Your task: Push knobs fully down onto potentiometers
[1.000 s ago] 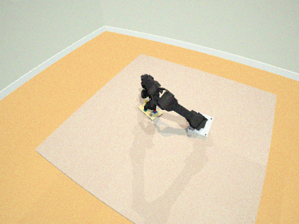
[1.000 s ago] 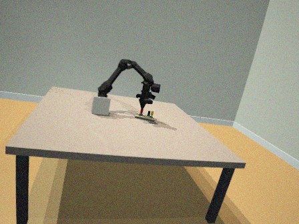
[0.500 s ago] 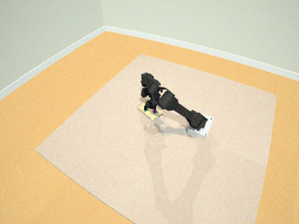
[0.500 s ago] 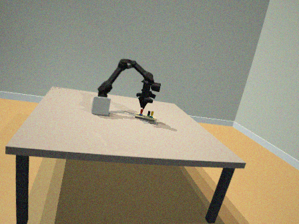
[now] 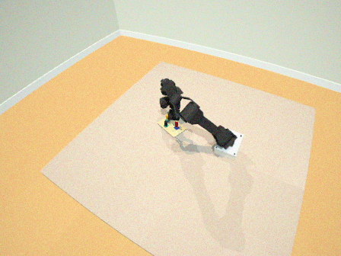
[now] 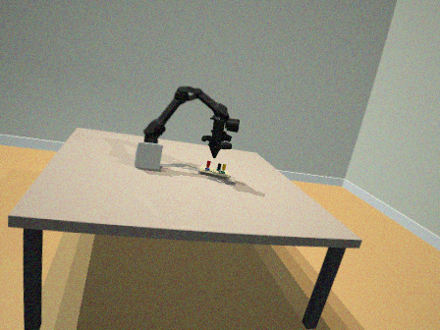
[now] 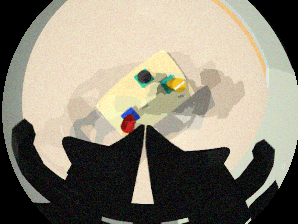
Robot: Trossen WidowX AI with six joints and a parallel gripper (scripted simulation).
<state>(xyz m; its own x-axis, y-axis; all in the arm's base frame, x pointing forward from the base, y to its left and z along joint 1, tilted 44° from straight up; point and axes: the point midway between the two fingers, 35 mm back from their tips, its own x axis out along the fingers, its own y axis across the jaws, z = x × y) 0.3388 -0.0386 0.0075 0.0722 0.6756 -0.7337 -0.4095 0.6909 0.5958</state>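
Observation:
The cream circuit board stands on the table near the arm. On it I see a red knob on a blue base, a black knob on a teal base, and a yellow knob. My gripper is shut with nothing between its fingers. It hangs a short way above the board, its tips just beside the red knob in the wrist view. How far down each knob sits is too small to tell.
The arm's pale base block stands on the table to one side of the board. The table top ends in edges well away from the board on every side.

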